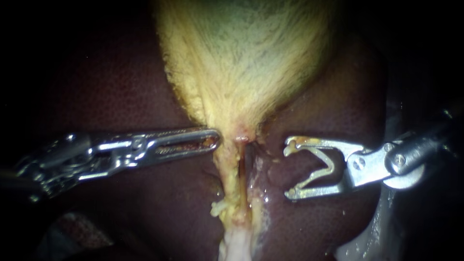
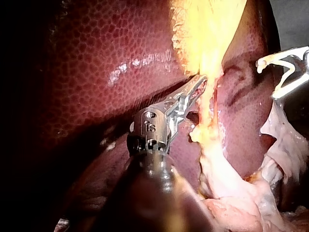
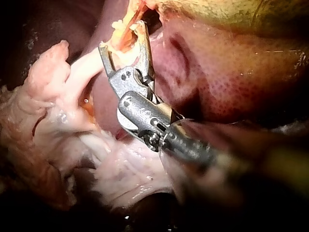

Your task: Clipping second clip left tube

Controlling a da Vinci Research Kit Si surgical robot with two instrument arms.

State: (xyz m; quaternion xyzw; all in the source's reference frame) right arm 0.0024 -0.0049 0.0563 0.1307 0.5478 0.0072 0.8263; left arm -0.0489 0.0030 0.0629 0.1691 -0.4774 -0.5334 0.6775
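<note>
**Endoscope view, then the wrists: clip [image 1: 331, 166] stands off the left tube [image 1: 229, 180]**

Endoscope view: the gallbladder [image 1: 241, 63] narrows to a stalk [image 1: 237, 145] over dark liver [image 1: 121, 87]. The left tube is the yellowish strand on the stalk's left side, with a dark slit between it and a paler strand [image 1: 256, 188]. My left instrument [image 1: 215, 138] has its jaws lying together, the tip touching the stalk's left edge just above the tube. My right instrument [image 1: 290, 169] has its jaws spread wide, each bearing on one leg of the pale clip (mouth turned toward the stalk). A strip of bare liver separates its jaw tips from the paler strand.

Left wrist view: the left instrument's [image 2: 199, 87] tip meets the gallbladder's yellow fringe. Beyond the stalk, the right instrument [image 2: 268, 77] stands apart, with open liver between.

Right wrist view: the right instrument's [image 3: 123, 36] spread jaws point at orange-yellow tissue just ahead (contact cannot be made out). Pale fatty tissue [image 3: 72, 111] lies close beside one jaw, and smooth liver lies beside the other.
</note>
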